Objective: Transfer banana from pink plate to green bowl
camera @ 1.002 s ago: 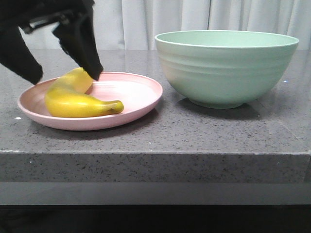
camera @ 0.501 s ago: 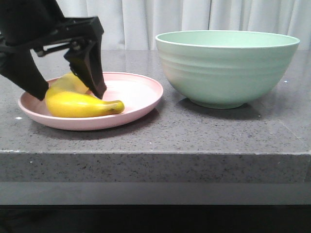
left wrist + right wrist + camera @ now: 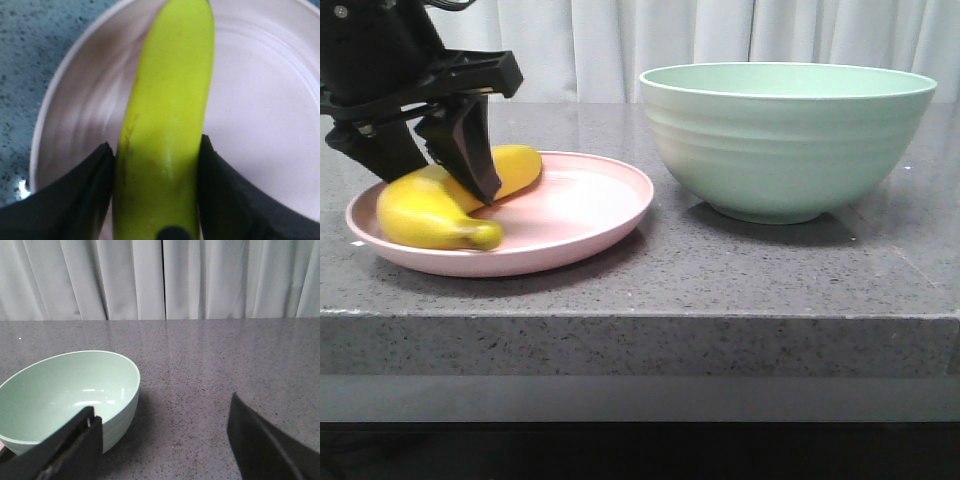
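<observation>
The yellow banana point(image 3: 425, 210) lies in the pink plate point(image 3: 575, 210) at the table's left, its dark stem tip pointing to the front. My left gripper point(image 3: 440, 182) comes down over it, and its black fingers point(image 3: 90, 190) press on both sides of the banana point(image 3: 165, 115), which rests on the plate point(image 3: 260, 115). The green bowl point(image 3: 785, 140) stands to the right of the plate, upright and empty. My right gripper point(image 3: 163, 407) is open and empty, held back from the table and facing the bowl point(image 3: 65, 395). It does not show in the front view.
The grey speckled table point(image 3: 720, 270) ends in a front edge just below the plate and bowl. White curtains point(image 3: 165, 280) hang behind the table. A narrow gap of table separates plate and bowl.
My left gripper has come down and closed on the banana. The banana has turned in the plate, its stem tip swinging from the right toward the front left. The plate slid slightly left.
</observation>
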Controlling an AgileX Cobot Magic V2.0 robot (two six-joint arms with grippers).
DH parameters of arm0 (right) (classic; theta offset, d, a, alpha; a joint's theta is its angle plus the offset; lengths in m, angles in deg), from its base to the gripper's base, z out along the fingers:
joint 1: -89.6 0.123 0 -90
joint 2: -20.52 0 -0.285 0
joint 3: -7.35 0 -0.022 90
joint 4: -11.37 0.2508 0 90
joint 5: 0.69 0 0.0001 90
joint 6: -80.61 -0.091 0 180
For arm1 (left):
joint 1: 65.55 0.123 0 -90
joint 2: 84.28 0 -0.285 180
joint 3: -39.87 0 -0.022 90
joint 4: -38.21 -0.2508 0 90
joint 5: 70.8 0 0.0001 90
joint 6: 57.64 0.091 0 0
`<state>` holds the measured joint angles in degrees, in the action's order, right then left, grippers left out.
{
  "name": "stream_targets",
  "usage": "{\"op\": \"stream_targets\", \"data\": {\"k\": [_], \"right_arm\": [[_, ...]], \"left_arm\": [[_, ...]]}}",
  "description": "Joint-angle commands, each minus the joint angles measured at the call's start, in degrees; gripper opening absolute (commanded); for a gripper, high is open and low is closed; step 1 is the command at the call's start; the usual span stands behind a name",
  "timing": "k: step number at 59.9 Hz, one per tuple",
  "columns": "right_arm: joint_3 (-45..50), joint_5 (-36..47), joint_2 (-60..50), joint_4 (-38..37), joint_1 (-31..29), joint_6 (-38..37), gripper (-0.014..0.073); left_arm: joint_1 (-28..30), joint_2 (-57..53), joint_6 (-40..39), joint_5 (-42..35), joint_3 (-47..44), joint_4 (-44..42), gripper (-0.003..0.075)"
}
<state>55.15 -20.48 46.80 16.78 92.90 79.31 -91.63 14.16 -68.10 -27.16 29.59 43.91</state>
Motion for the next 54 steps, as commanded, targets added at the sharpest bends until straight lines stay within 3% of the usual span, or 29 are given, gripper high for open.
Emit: {"op": "stream_targets", "data": {"k": [1, 12, 24, 35, 43, 54], "right_arm": [[-1.9, 4.3, 0.9, -0.4, -0.2, 0.3, 0.0542], [-1.9, 4.3, 0.9, -0.4, -0.2, 0.3, 0.0542], [-1.9, 4.3, 0.9, -0.4, -0.2, 0.3, 0.0542], [-1.9, 4.3, 0.9, -0.4, -0.2, 0.3, 0.0542], [-1.9, 3.9, 1.2, 1.0, -0.2, 0.3, 0.0542], [-3.2, 3.5, 4.2, 8.8, 0.4, 0.3, 0.0542]], "left_arm": [[1.3, -2.1, -0.9, -4.7, 2.1, 0.1, 0.0312], [2.2, -2.1, -0.9, -9.3, 2.1, 0.0, 0.0302], [2.1, -2.1, -0.9, -13.2, 2.1, 0.5, 0.0153], [1.3, -5.8, -0.8, -15.4, 2.1, 0.5, 0.0149], [-2.1, -11.0, 0.1, -18.3, 2.1, 0.5, 0.0149], [-9.3, -16.2, 0.2, -21.4, 2.2, 0.5, 0.0148]]}}
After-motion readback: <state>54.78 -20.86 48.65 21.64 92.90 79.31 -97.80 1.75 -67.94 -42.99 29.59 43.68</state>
